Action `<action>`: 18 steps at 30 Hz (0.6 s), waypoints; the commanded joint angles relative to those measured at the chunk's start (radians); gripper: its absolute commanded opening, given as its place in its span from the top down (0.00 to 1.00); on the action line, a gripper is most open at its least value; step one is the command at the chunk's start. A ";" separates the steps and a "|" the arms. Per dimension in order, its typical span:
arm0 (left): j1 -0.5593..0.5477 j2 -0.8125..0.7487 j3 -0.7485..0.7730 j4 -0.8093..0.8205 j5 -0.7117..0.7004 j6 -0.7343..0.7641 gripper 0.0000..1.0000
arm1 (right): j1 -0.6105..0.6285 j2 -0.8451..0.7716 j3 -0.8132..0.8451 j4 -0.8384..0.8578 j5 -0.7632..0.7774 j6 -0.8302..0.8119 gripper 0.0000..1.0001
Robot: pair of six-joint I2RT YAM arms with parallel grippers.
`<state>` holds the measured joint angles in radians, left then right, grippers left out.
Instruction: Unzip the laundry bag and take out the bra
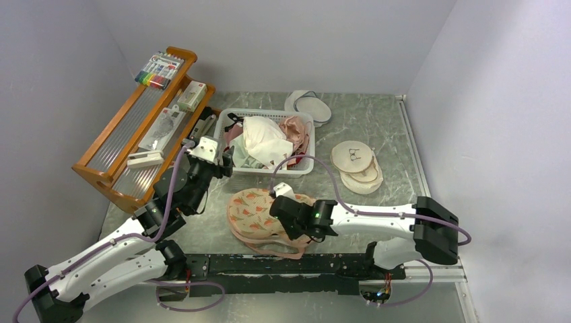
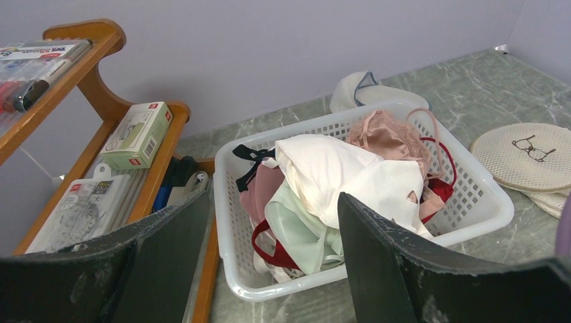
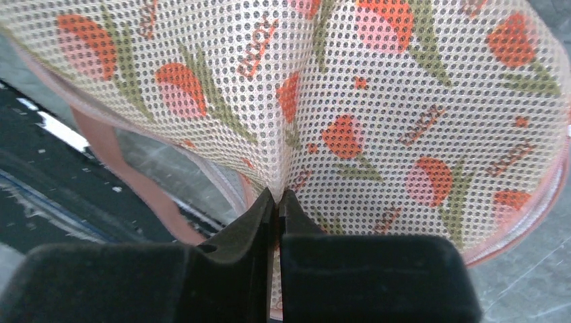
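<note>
- At the surface's left side, your left hand hangs with its fingers wide apart and nothing between them. It faces the white lattice basket, which is heaped with soft garments.
- The bag lies at the middle of the near edge. It is an oval pouch of dotted mesh, peach with orange-red flowers and pink trim.
- No opening shows along its rim, so I judge the unzipping barely begun. You cannot see the bra, which is presumably inside, so both the unzipping and the removal are left to do.
- Your right hand has its fingers together, clamped on a pinch of the bag's mesh at the seam. You cannot tell whether the zip pull is caught there.
</note>
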<state>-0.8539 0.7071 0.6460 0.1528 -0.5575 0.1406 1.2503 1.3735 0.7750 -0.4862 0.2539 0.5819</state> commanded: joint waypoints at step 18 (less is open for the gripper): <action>0.008 0.040 0.031 -0.010 -0.015 -0.015 0.19 | -0.325 -0.348 -0.199 0.428 -0.530 0.636 1.00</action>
<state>-0.8536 0.7399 0.6460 0.1429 -0.5575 0.1333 0.9585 1.0565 0.5976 -0.2195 -0.1673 1.0740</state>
